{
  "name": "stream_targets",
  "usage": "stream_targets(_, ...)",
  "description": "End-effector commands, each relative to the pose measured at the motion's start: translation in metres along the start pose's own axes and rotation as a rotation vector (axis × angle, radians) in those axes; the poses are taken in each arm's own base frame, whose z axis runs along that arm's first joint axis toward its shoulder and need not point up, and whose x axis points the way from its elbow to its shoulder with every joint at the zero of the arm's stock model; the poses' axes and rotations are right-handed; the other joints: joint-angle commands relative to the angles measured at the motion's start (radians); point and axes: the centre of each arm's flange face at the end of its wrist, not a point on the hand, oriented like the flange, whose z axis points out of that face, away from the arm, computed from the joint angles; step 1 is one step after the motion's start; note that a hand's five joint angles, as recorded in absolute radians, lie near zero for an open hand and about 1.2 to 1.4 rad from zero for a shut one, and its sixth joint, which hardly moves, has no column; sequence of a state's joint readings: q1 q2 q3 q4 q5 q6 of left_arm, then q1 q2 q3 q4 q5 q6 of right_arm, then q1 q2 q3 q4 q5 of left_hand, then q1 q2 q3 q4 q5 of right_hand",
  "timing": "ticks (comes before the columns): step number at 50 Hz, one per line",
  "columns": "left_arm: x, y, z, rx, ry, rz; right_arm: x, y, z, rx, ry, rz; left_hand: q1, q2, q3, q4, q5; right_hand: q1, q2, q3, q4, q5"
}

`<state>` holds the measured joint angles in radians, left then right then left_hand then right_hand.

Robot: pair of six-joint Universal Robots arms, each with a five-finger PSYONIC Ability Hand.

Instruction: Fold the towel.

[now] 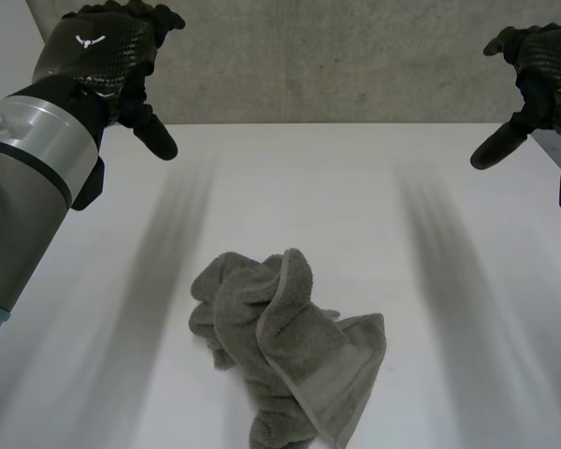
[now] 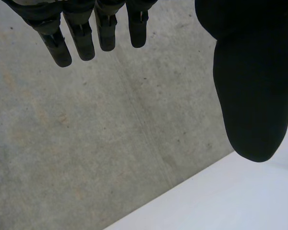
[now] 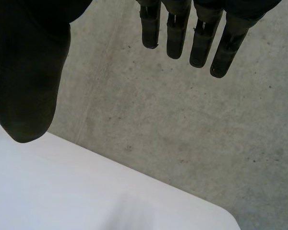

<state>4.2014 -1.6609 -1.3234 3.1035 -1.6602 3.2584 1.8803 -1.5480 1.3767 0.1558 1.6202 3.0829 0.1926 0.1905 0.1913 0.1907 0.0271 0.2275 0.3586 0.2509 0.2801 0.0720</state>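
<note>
The grey towel [image 1: 285, 360] lies in a crumpled heap on the white bench [image 1: 374, 196], at about 6 o'clock from the middle of the bench in the head view; one hemmed edge is flopped over the top and the rest is bunched under it, so I think it has to be spread flat before any fold can start. The left hand [image 1: 107, 56] is up in the air at about 10 o'clock from the towel, and the right hand [image 1: 547, 65] is up at about 2 o'clock; both are well apart from the towel, most likely so the heap is in plain sight and each hand can come down on its own side. In the left wrist view the fingers [image 2: 81, 40] hang straight and loose, with the thumb [image 2: 249, 96] set wide from them, and they hold nothing; the right wrist view shows the same, fingers [image 3: 201, 45] straight, thumb [image 3: 26, 81] wide, touching nothing; past both hands is the grey floor [image 1: 337, 56].
</note>
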Motion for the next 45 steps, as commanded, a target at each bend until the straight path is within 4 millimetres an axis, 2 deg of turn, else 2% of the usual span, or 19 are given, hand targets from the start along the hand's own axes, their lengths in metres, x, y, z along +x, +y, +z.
stream_targets(1, 0.001, 0.005, 0.000, -0.022, 0.006, 0.003, -0.001, 0.006, 0.002, -0.017, -0.006, -0.010, 0.024, 0.026, 0.025, 0.026, 0.015, -0.053, -0.184, -0.076, -0.106, -0.072)
stream_targets(7, 0.001, 0.007, 0.000, -0.023, 0.012, 0.010, -0.004, 0.007, 0.002, -0.016, -0.028, -0.054, 0.021, 0.023, 0.022, 0.023, 0.012, -0.053, -0.184, -0.076, -0.106, -0.072)
stream_targets(14, 0.006, 0.015, 0.004, -0.031, 0.058, 0.016, -0.021, 0.023, -0.010, -0.079, -0.142, -0.342, 0.044, 0.047, 0.046, 0.046, 0.035, -0.046, -0.177, -0.069, -0.099, -0.065)
stream_targets(18, 0.007, 0.045, 0.019, -0.104, 0.141, 0.041, -0.036, 0.037, -0.026, -0.156, -0.226, -0.404, 0.094, 0.096, 0.095, 0.096, 0.085, -0.034, -0.165, -0.057, -0.087, -0.053)
stream_targets(20, 0.006, 0.054, 0.023, -0.125, 0.167, 0.061, -0.056, 0.060, -0.040, -0.261, -0.323, -0.392, 0.103, 0.105, 0.104, 0.105, 0.094, -0.031, -0.162, -0.054, -0.084, -0.050)
stream_targets(21, 0.007, 0.064, 0.025, -0.153, 0.197, 0.089, -0.056, 0.060, -0.040, -0.261, -0.323, -0.392, 0.103, 0.105, 0.104, 0.105, 0.094, -0.031, -0.162, -0.054, -0.084, -0.050)
stream_targets(22, 0.011, 0.073, 0.025, -0.181, 0.237, 0.125, -0.065, 0.074, -0.046, -0.321, -0.361, -0.374, 0.103, 0.105, 0.104, 0.105, 0.094, -0.031, -0.162, -0.054, -0.084, -0.050)
stream_targets(23, 0.011, 0.074, 0.025, -0.182, 0.238, 0.126, -0.065, 0.074, -0.046, -0.322, -0.361, -0.374, 0.103, 0.105, 0.104, 0.105, 0.094, -0.031, -0.162, -0.054, -0.084, -0.050)
stream_targets(25, 0.013, 0.086, 0.025, -0.221, 0.271, 0.168, -0.076, 0.099, -0.055, -0.412, -0.406, -0.312, 0.103, 0.105, 0.104, 0.105, 0.094, -0.031, -0.162, -0.054, -0.084, -0.050)
stream_targets(27, 0.018, 0.110, 0.022, -0.306, 0.343, 0.254, -0.079, 0.110, -0.058, -0.453, -0.419, -0.270, 0.091, 0.094, 0.093, 0.093, 0.082, -0.031, -0.162, -0.054, -0.084, -0.050)
stream_targets(28, 0.018, 0.110, 0.022, -0.306, 0.343, 0.254, -0.083, 0.120, -0.058, -0.485, -0.435, -0.216, 0.091, 0.093, 0.093, 0.093, 0.082, -0.031, -0.162, -0.054, -0.084, -0.050)
stream_targets(30, 0.022, 0.130, 0.017, -0.386, 0.405, 0.321, -0.087, 0.129, -0.059, -0.518, -0.456, -0.158, 0.088, 0.091, 0.090, 0.090, 0.079, -0.031, -0.162, -0.054, -0.084, -0.050)
stream_targets(37, 0.030, 0.158, 0.008, -0.488, 0.487, 0.377, -0.101, 0.161, -0.064, -0.667, -0.546, 0.035, 0.103, 0.105, 0.104, 0.105, 0.094, 0.025, -0.106, 0.001, -0.028, 0.006)
stream_targets(39, 0.032, 0.162, 0.007, -0.503, 0.496, 0.376, -0.101, 0.168, -0.063, -0.692, -0.538, 0.048, 0.147, 0.149, 0.148, 0.149, 0.138, 0.101, -0.030, 0.078, 0.049, 0.082)
stream_targets(41, 0.033, 0.166, 0.006, -0.519, 0.503, 0.375, -0.101, 0.172, -0.058, -0.688, -0.516, 0.043, 0.229, 0.231, 0.231, 0.231, 0.220, 0.475, 0.344, 0.451, 0.422, 0.456)
stream_targets(42, 0.035, 0.169, 0.005, -0.530, 0.512, 0.373, -0.101, 0.172, -0.058, -0.687, -0.516, 0.043, 0.375, 0.377, 0.376, 0.377, 0.366, 0.477, 0.346, 0.454, 0.424, 0.458)
stream_targets(43, 0.037, 0.171, 0.004, -0.534, 0.519, 0.373, -0.099, 0.170, -0.051, -0.664, -0.491, 0.041, 0.609, 0.611, 0.610, 0.611, 0.600, 0.666, 0.535, 0.642, 0.613, 0.647)
stream_targets(44, 0.037, 0.171, 0.004, -0.534, 0.519, 0.373, -0.097, 0.167, -0.045, -0.632, -0.471, 0.038, 0.611, 0.613, 0.612, 0.613, 0.602, 0.839, 0.708, 0.816, 0.787, 0.820)
stream_targets(45, 0.040, 0.173, 0.004, -0.536, 0.526, 0.374, -0.097, 0.167, -0.044, -0.631, -0.471, 0.038, 0.905, 0.907, 0.906, 0.906, 0.896, 0.841, 0.710, 0.818, 0.788, 0.822)
